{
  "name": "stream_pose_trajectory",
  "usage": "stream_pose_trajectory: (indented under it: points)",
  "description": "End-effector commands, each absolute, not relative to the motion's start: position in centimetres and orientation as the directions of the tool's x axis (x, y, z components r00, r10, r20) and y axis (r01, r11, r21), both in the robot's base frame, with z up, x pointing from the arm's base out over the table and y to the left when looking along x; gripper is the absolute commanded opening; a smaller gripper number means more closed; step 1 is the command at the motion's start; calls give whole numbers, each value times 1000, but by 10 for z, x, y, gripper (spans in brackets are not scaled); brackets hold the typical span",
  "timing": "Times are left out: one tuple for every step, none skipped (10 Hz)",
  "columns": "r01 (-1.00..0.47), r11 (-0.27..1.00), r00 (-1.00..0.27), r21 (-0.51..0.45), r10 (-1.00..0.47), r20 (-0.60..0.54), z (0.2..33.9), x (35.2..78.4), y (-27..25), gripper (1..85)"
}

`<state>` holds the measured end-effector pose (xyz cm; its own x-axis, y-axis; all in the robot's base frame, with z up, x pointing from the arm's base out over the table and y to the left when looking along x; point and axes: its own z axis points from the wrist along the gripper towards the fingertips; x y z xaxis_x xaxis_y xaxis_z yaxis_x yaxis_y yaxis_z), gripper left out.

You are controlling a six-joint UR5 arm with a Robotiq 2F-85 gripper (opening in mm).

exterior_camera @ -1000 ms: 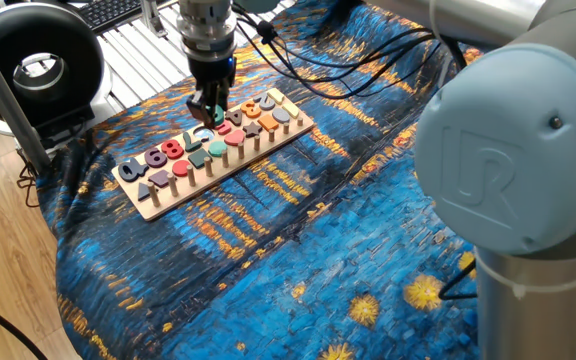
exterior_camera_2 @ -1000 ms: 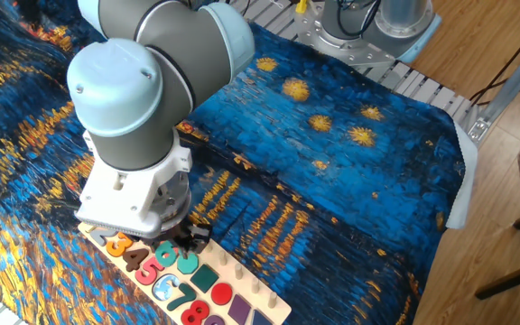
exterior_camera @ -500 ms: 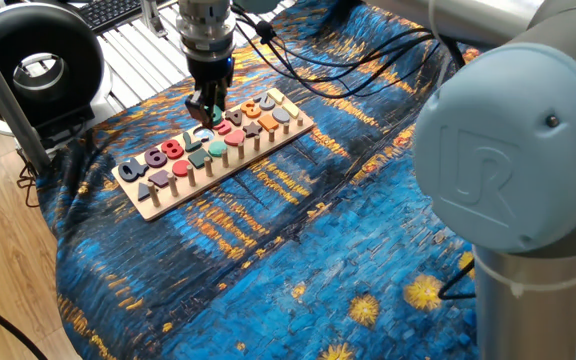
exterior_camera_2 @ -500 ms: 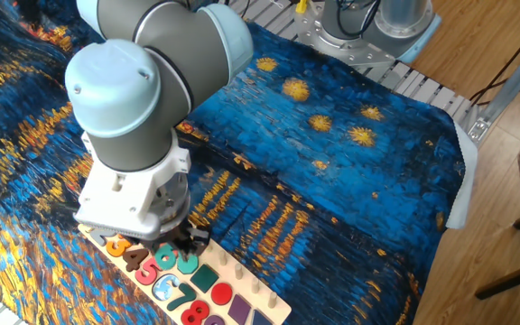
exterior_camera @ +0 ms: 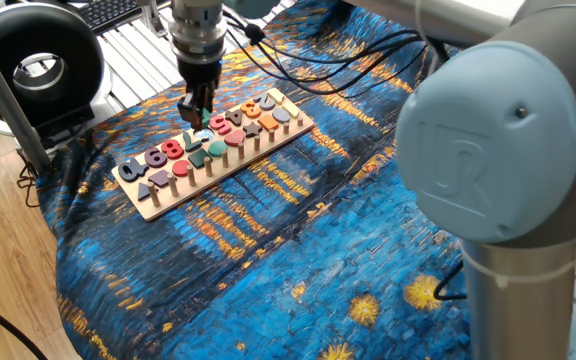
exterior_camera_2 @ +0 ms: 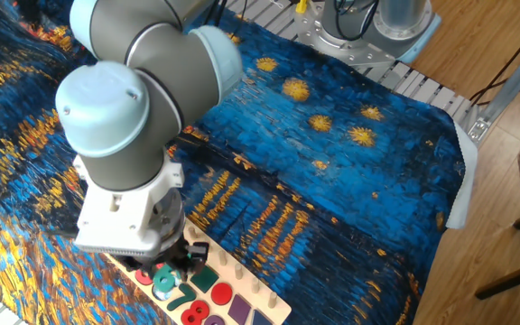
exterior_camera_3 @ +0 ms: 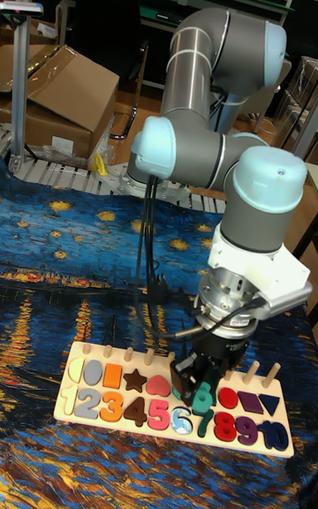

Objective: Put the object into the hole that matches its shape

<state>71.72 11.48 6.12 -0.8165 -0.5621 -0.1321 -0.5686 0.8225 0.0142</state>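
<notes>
The object [exterior_camera_3: 204,398] is a small flat teal-green number piece, and my gripper [exterior_camera_3: 201,385] is shut on it. It hangs just above the digit row of the wooden board [exterior_camera_3: 64,405], between the light blue digit and the red 8 [exterior_camera_3: 226,427]. From the other fixed view the object [exterior_camera_2: 163,282] shows under the wrist, over the board's [exterior_camera_2: 267,307] middle. In one fixed view my gripper [exterior_camera: 196,110] points straight down over the board's [exterior_camera: 154,207] back row; the piece itself shows between the fingers there.
The board lies on a blue and orange painted cloth [exterior_camera: 298,230]. Coloured shapes beside bare pegs fill its other row [exterior_camera_3: 132,379]. A black ring lamp [exterior_camera: 33,65] stands beyond the table's left corner. A cardboard box [exterior_camera_3: 62,94] sits behind the table.
My gripper has slid along the board's digit row with the teal piece held in it, leftward in one fixed view. The piece is now nearer the red 8.
</notes>
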Motion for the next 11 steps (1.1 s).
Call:
stream_pose_trajectory:
  points:
    - [-624, 781, -772, 19, -612, -172, 48, 731, 116, 10]
    - [-627, 779, -769, 16, -615, -174, 44, 733, 113, 10]
    - [-627, 779, -768, 14, -615, -177, 40, 735, 112, 10]
    - [-628, 778, -767, 12, -616, -177, 36, 736, 110, 10]
    - [-628, 778, -767, 11, -616, -178, 33, 738, 110, 10]
    - [-629, 777, -766, 11, -617, -180, 30, 740, 108, 10]
    - [-629, 777, -766, 14, -616, -183, 27, 740, 107, 10]
    - [-628, 778, -767, 19, -615, -183, 26, 739, 106, 10]
    - [-626, 780, -770, 25, -612, -181, 25, 737, 105, 10]
    - [-624, 781, -772, 27, -611, -176, 24, 735, 104, 10]
    - [-622, 783, -774, 27, -609, -172, 22, 733, 103, 10]
